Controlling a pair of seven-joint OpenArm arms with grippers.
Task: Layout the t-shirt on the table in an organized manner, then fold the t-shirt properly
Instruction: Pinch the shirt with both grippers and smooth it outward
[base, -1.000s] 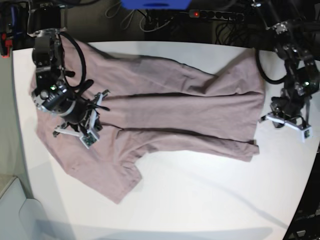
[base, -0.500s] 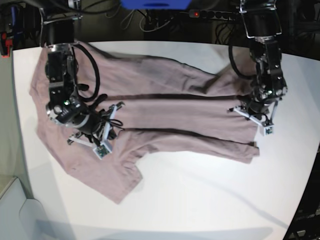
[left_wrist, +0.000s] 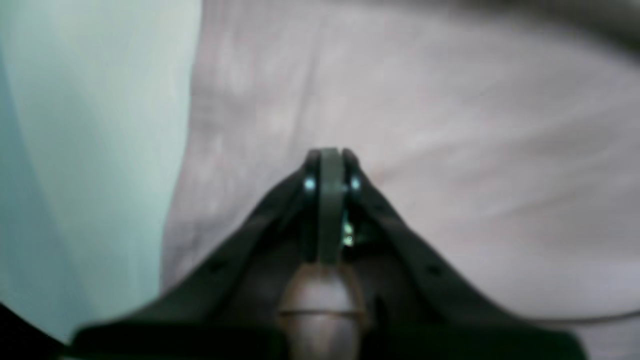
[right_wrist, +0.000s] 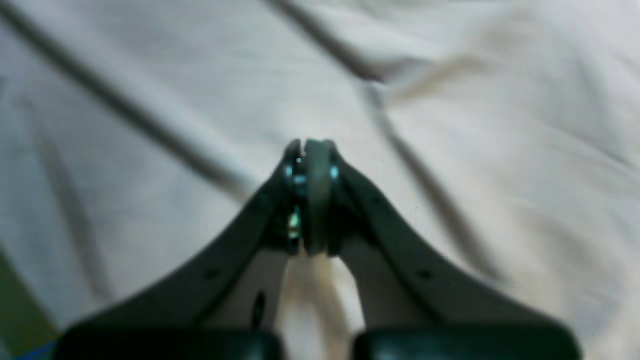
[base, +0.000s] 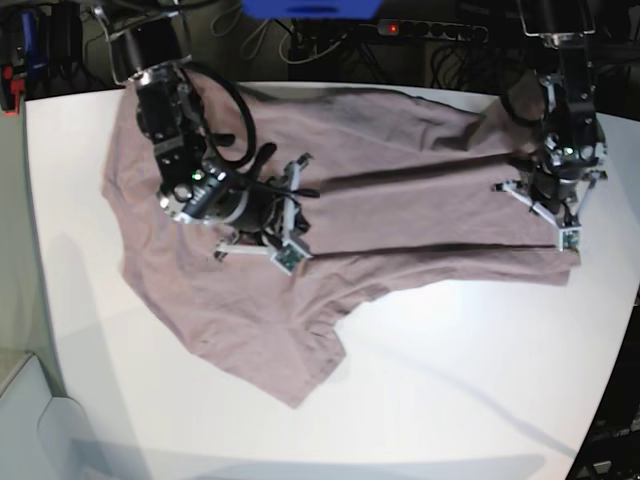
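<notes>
White table (base: 420, 400) bears spread t-shirt (base: 400, 200); tools closed.

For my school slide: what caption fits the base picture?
Two shut grippers, left and right, over a pink t-shirt on a white table.

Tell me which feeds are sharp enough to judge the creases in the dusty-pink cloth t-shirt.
Base view: sharp, evenly lit; the dusty-pink cloth t-shirt shows dark fold lines, and the glossy white table carries soft shadows. Left wrist view: soft, left gripper blurred, cloth nearly featureless. Right wrist view: also soft, right gripper blurred, but creases read as dark bands.
</notes>
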